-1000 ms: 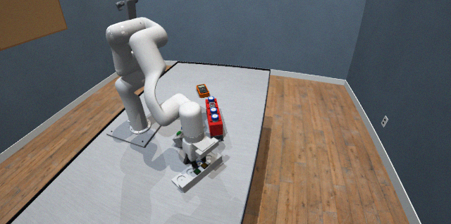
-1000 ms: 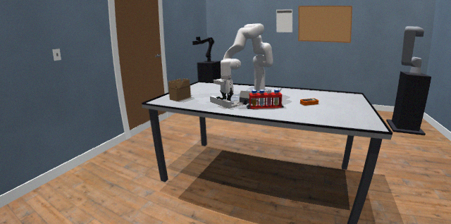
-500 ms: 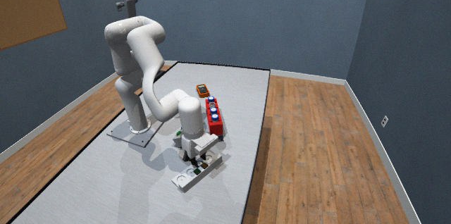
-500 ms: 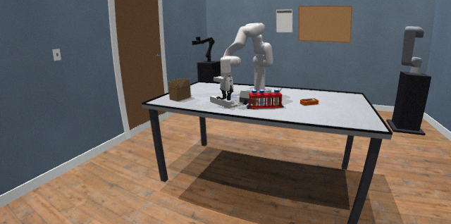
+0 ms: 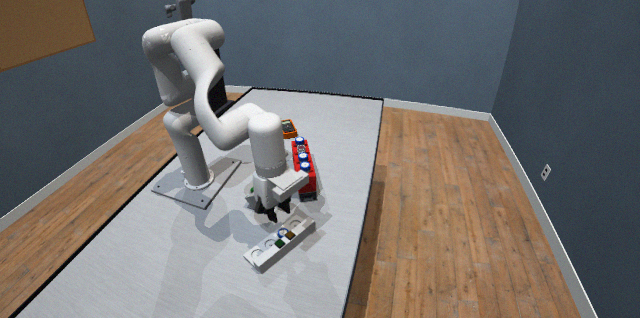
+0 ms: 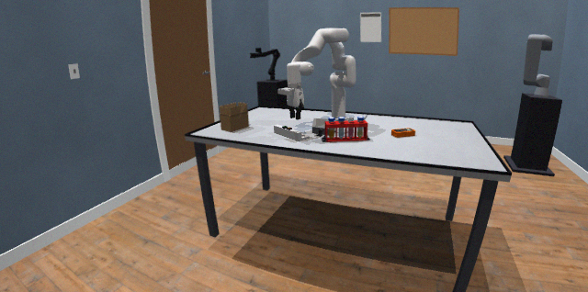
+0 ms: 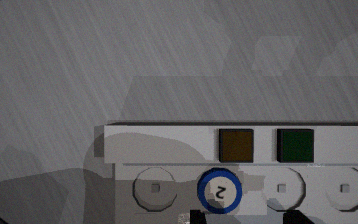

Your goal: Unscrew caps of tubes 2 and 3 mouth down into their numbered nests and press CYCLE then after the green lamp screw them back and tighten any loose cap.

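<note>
The white cap tray [image 5: 260, 258] [image 6: 294, 134] [image 7: 160, 145] lies on the table in front of the arm. A blue-rimmed cap marked 2 [image 5: 283, 232] [image 7: 219, 191] sits flat in the tray's second nest, free of the fingers. The other nests [image 7: 154, 188] [image 7: 282, 188] [image 7: 345, 188] are empty. The amber lamp [image 7: 236, 145] and the green lamp [image 7: 295, 145] are both dark. My gripper [image 5: 272, 214] [image 6: 294, 115] [image 7: 245, 218] hangs a little above the tray, open and empty. The red tube rack [image 5: 309, 178] [image 6: 345, 130] holds several tubes. One tube [image 5: 301, 148] has no cap; the others carry blue caps.
The key housing [image 6: 318, 126] stands next to the rack; in the top view it is mostly hidden behind my wrist. An orange device [image 5: 288, 128] [image 6: 403, 132] lies beyond the rack. A cardboard box [image 6: 233, 117] stands near the table's door-side corner.
</note>
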Robot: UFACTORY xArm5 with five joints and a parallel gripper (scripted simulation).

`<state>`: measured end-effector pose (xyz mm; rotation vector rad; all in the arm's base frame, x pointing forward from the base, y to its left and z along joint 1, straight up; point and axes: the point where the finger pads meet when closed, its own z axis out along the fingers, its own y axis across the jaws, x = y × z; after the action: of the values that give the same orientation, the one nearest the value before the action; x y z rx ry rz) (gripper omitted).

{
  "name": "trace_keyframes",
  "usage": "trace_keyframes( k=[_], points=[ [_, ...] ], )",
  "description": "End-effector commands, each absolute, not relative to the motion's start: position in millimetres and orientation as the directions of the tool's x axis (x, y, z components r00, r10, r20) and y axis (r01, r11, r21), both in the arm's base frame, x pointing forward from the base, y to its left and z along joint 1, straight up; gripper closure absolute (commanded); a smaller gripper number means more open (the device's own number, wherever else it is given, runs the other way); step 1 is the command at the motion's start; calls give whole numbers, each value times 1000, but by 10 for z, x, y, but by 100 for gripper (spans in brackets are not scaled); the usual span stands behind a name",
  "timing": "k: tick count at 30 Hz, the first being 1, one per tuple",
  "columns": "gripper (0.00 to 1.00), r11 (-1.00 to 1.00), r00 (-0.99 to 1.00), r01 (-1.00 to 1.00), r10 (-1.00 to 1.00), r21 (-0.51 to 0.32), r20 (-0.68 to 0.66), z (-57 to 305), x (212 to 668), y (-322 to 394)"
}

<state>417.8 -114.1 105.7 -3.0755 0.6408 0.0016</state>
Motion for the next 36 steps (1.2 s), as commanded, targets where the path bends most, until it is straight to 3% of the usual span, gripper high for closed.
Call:
trace_keyframes(
  k=[1, 7, 12, 15, 23, 28, 36],
  points=[
    [54, -917, 917, -399, -399, -1, 4, 1291, 4192, -1144],
    [54, -917, 917, -399, -399, -1, 4, 1592, 4191, -1144],
    [54, -917, 917, -399, -399, -1, 4, 1622, 4192, -1144],
    [54, -789, 789, -614, -614, -2, 4, 1622, 4166, -895],
    [54, -527, 527, -850, -850, -3, 2, 1622, 4128, -521],
    [54, -404, 404, -915, -915, -3, 2, 1622, 4114, -382],
    [54, 21, -21, -1000, -1000, -4, 0, 1621, 4070, 54]
  ],
)
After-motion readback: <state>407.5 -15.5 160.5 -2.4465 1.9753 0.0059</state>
